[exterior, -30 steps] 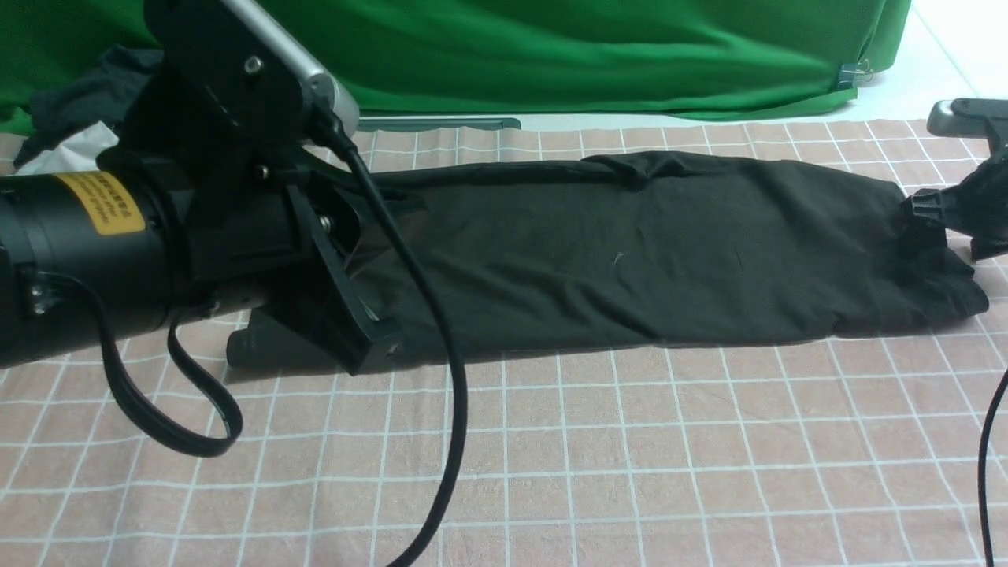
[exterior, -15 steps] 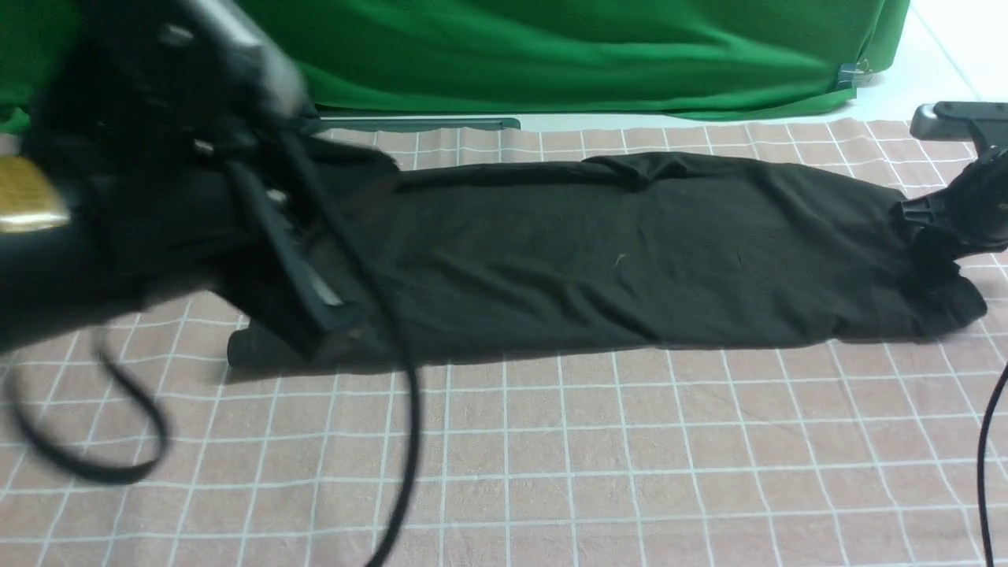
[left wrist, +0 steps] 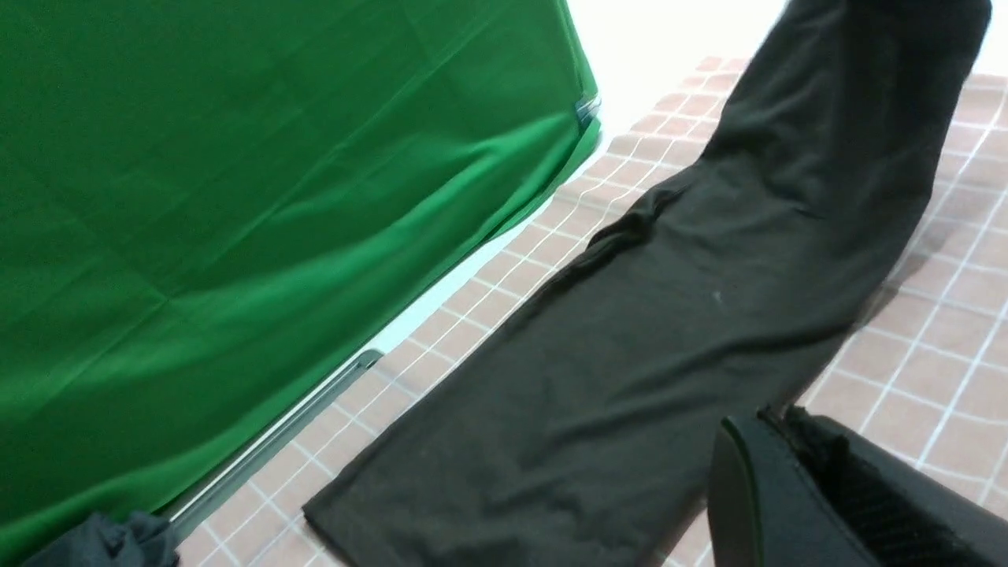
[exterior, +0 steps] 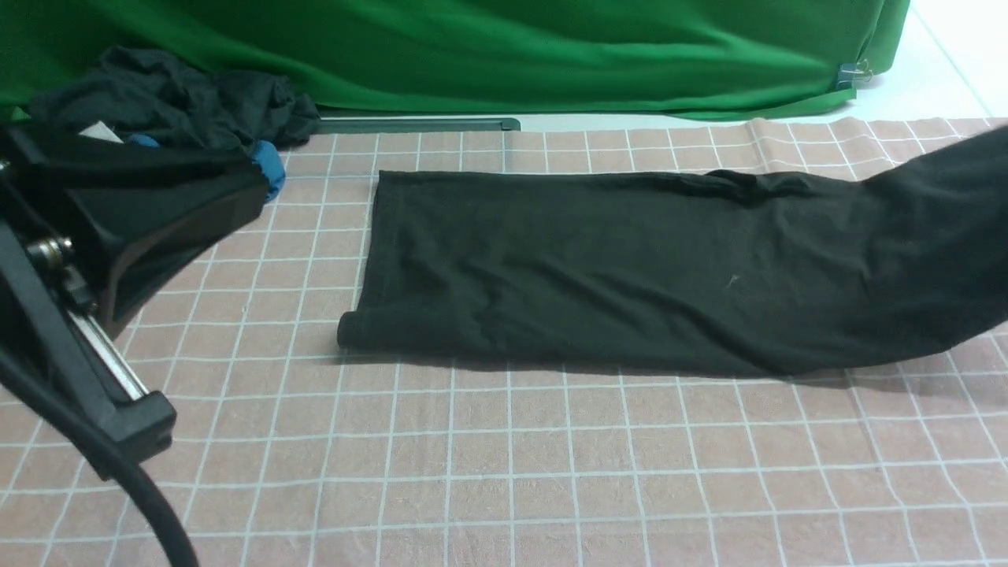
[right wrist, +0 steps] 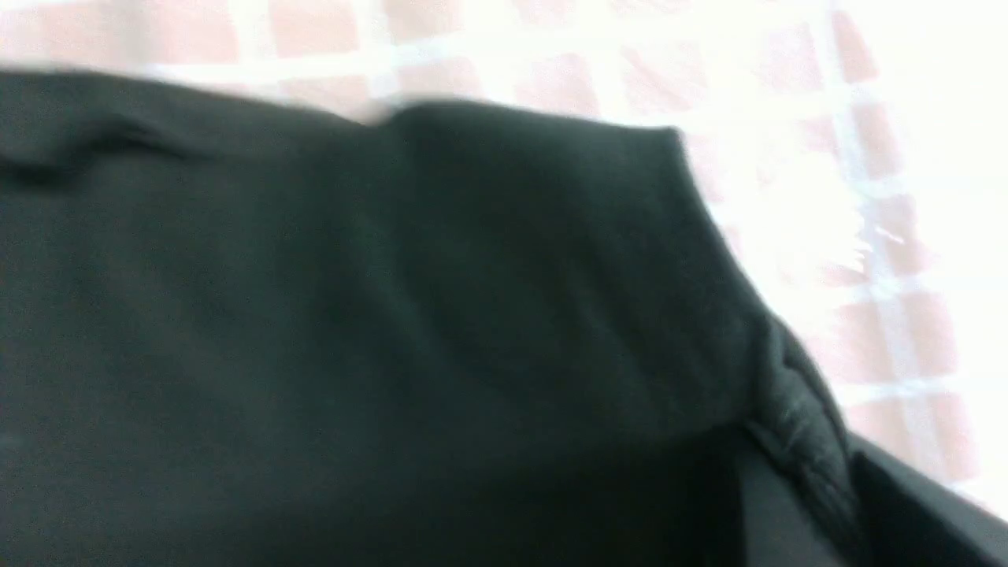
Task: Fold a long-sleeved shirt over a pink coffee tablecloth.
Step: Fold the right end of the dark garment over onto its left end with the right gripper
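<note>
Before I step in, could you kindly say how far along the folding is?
The black long-sleeved shirt already lies as a long strip. The right gripper is pinching its end, raised off the pink gridded tablecloth. Shortening that strip seems left.

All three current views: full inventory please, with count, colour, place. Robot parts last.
long-sleeved black fabric shirt: 1, black, folded lengthwise on the tablecloth, right end lifted
pink gridded fabric tablecloth: 1, dusty pink with white lines, under the shirt
dark crumpled garment heap: 1, black with blue and white bits, far left
green fabric backdrop: 1, green, behind the tablecloth
metal binder clip: 1, dark, backdrop's right corner
left end effector: 1, black, shut, left side
right end effector: 1, dark, clamped on shirt's right end
</note>
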